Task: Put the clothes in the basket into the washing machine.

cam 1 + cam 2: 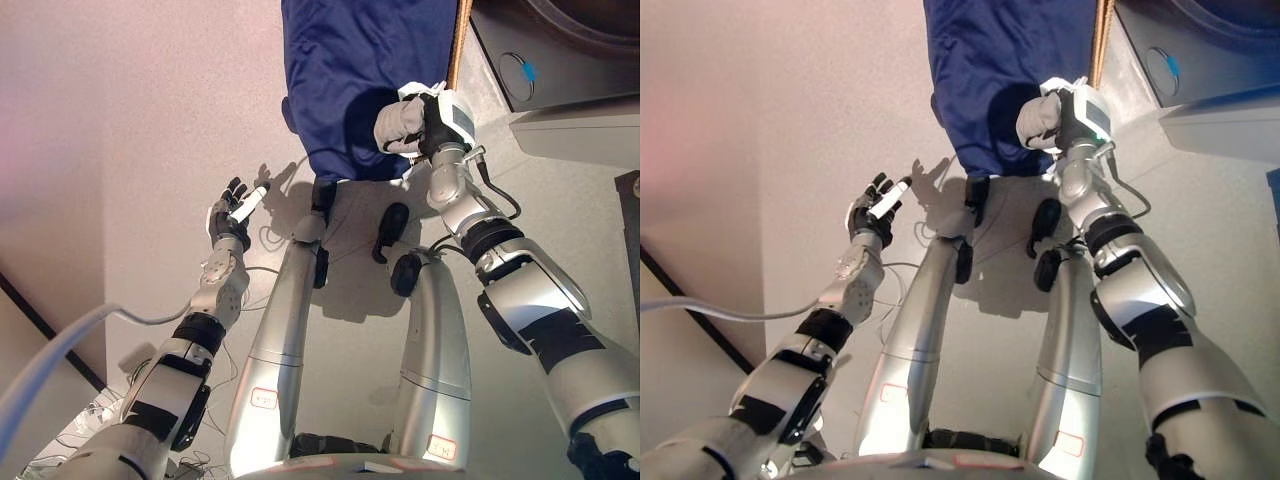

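A dark blue garment (355,80) hangs down from the top of the view, its lower hem above the floor. My right hand (408,128) is open at the cloth near its lower right part, its light-covered fingers starting to close. My left hand (233,213) is held out over the floor at the left, fingers straight and spread, holding nothing. The washing machine (560,50) shows at the top right, with its dark front and part of the round door. The edge of a basket shows in both views.
The basket's woven edge (460,40) runs down between the garment and the machine. A pale panel (575,135) juts out below the machine at the right. A dark line (50,335) crosses the floor at the lower left.
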Motion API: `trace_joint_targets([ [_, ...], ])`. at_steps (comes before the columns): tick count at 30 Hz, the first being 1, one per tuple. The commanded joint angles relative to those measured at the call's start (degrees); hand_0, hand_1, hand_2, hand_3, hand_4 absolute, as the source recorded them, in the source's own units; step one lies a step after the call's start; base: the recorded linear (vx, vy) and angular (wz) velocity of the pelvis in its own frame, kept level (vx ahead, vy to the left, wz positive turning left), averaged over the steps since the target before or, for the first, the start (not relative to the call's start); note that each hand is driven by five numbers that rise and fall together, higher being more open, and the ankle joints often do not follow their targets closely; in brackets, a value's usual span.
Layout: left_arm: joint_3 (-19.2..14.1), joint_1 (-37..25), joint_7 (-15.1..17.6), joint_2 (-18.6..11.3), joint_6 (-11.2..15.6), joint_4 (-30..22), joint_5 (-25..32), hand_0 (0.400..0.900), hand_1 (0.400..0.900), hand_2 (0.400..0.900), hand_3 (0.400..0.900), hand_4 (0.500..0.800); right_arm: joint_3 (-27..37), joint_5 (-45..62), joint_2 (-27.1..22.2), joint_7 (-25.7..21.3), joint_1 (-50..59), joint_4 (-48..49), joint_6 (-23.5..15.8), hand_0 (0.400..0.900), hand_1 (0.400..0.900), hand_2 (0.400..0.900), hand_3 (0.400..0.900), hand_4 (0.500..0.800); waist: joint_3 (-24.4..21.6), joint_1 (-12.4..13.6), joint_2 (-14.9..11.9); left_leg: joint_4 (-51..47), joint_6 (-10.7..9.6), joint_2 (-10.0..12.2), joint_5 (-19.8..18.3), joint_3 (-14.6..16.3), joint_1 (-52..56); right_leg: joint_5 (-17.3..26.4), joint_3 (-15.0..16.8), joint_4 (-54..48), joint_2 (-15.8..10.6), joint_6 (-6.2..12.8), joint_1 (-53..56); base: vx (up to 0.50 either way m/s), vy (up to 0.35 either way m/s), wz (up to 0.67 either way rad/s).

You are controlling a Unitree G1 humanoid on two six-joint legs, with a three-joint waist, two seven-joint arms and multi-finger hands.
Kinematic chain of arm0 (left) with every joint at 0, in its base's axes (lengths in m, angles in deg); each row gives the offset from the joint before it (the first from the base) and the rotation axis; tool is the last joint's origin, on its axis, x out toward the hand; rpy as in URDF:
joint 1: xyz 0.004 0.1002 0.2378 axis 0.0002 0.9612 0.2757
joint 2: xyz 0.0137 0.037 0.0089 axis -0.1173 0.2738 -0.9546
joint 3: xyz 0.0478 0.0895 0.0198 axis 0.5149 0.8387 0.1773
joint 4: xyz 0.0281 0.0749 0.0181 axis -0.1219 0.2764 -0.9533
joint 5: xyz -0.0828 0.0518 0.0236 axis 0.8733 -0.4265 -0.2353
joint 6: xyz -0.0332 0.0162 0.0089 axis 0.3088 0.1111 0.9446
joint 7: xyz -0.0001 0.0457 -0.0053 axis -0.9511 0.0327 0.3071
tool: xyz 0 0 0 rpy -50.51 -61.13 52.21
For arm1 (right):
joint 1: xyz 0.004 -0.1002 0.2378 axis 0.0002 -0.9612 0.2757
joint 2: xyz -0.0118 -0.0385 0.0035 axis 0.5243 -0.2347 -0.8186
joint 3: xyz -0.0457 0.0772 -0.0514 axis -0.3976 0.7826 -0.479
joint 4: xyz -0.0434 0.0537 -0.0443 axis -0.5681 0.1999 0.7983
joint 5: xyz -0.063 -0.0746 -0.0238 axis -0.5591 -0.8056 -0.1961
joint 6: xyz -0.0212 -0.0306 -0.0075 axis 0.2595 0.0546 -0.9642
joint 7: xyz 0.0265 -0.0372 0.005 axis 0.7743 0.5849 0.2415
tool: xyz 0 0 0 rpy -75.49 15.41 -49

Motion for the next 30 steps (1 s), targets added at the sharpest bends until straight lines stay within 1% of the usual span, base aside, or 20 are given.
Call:
trace_joint_targets([
  [1,-0.2,3.01,1.27,0.17,1.47,2.78,-0.09,0.9,0.9,0.9,0.9,0.8,-2.15,0.09,1.33,1.11,-6.24,1.18,-0.25,0.4,0.4,0.4,0.4,0.5,-5.5,-1.91,3.13,8.79,1.95,-2.29,-9.88,0.53,-1.94,4.76,4.34,-4.19,0.16,8.47,-2.43,0.0,0.0,0.0],
  [5,-0.61,4.13,1.78,-0.15,1.46,1.29,-0.25,0.9,0.9,0.9,0.9,0.8,-2.26,-1.63,-0.25,-0.8,-5.94,4.76,-0.23,0.4,0.4,0.4,0.4,0.5,-5.62,-2.32,2.85,8.27,1.9,-2.0,-9.79,0.73,-1.17,4.74,4.34,-4.42,0.18,8.34,-1.8,0.0,0.0,-0.05],
  [7,-1.29,4.73,2.31,-0.12,1.43,0.78,-0.32,0.9,0.9,0.9,0.9,0.8,-1.97,-2.67,-1.32,-2.17,-5.99,8.75,-0.16,0.4,0.4,0.4,0.4,0.5,-5.81,-2.85,2.32,7.83,1.89,-1.79,-9.87,0.82,-0.54,4.8,4.46,-4.95,0.43,8.26,-1.21,0.0,-0.003,-0.1],
  [11,-2.89,5.04,2.88,-0.82,1.09,1.33,-0.07,0.9,0.9,0.9,0.9,0.8,-2.54,-5.9,-3.6,-3.66,-4.95,16.97,0.15,0.4,0.4,0.4,0.4,0.5,-6.4,-4.15,1.22,7.07,1.81,-1.39,-10.03,0.73,0.62,5.07,4.57,-6.09,0.91,8.19,0.04,0.0,-0.004,-0.11],
  [14,-3.97,5.65,3.54,-1.12,1.09,0.54,-0.05,0.9,0.9,0.9,0.9,0.8,-1.42,-7.39,-5.39,-4.77,-4.1,23.6,0.45,0.4,0.4,0.4,0.4,0.5,-6.89,-5.17,0.34,6.24,1.73,-0.87,-10.21,0.78,2.08,5.25,4.57,-7.33,1.25,8.18,1.6,-0.01,-0.007,-0.08],
  [18,-5.73,6.72,3.73,-1.66,0.45,1.36,-0.21,0.9,0.9,0.9,0.9,0.8,0.26,-8.97,-7.18,-5.04,-3.62,32.03,0.42,0.4,0.4,0.4,0.4,0.5,-7.38,-6.27,-0.86,5.89,1.7,-0.49,-10.56,0.46,3.65,5.2,4.43,-8.07,1.72,8.07,3.6,-0.01,-0.004,-0.08],
  [22,-7.73,7.88,4.12,-2.17,-0.24,2.79,0.31,0.9,0.9,0.9,0.9,0.8,2.22,-10.57,-8.59,-5.11,-2.53,37.49,1.11,0.4,0.4,0.4,0.4,0.5,-7.93,-6.9,-1.74,5.3,1.56,-0.25,-10.7,0.24,4.63,5.08,4.23,-8.89,1.83,7.99,4.83,0.0,-0.005,-0.05],
  [26,-8.34,9.06,3.69,-2.35,-0.56,3.68,0.56,0.9,0.9,0.9,0.9,0.8,1.78,-13.32,-9.7,-6.04,0.24,36.6,1.7,0.4,0.4,0.4,0.4,0.5,-8.47,-6.84,-2.01,5.6,1.54,-0.17,-10.95,0.12,4.65,4.8,4.26,-8.87,2.1,7.83,5.07,0.0,-0.007,-0.03],
  [28,-8.13,9.35,3.45,-2.61,-0.25,4.15,0.54,0.9,0.9,0.9,0.9,0.8,0.42,-15.68,-10.54,-7.59,2.83,32.88,2.37,0.4,0.4,0.4,0.4,0.5,-8.87,-6.55,-1.91,5.78,1.5,-0.14,-11.01,0.16,4.42,4.73,4.22,-8.73,2.13,7.79,4.79,0.0,0.0,0.0],
  [29,-7.87,9.59,3.26,-2.95,0.06,4.25,0.48,0.9,0.9,0.9,0.9,0.8,-0.79,-17.71,-11.55,-8.78,4.88,30.38,3.11,0.4,0.4,0.4,0.4,0.5,-9.21,-6.2,-1.9,5.89,1.46,-0.18,-11.0,0.07,4.25,4.61,4.25,-8.66,2.06,7.76,4.66,0.0,0.0,0.0],
  [30,-7.81,9.5,3.02,-3.04,0.17,4.42,0.53,0.9,0.9,0.9,0.9,0.8,-2.37,-18.94,-11.84,-9.0,6.32,27.75,3.6,0.4,0.4,0.4,0.4,0.5,-9.37,-6.09,-1.79,5.95,1.43,-0.14,-11.01,0.09,4.09,4.6,4.24,-8.54,2.06,7.8,4.46,0.0,0.0,0.0],
])
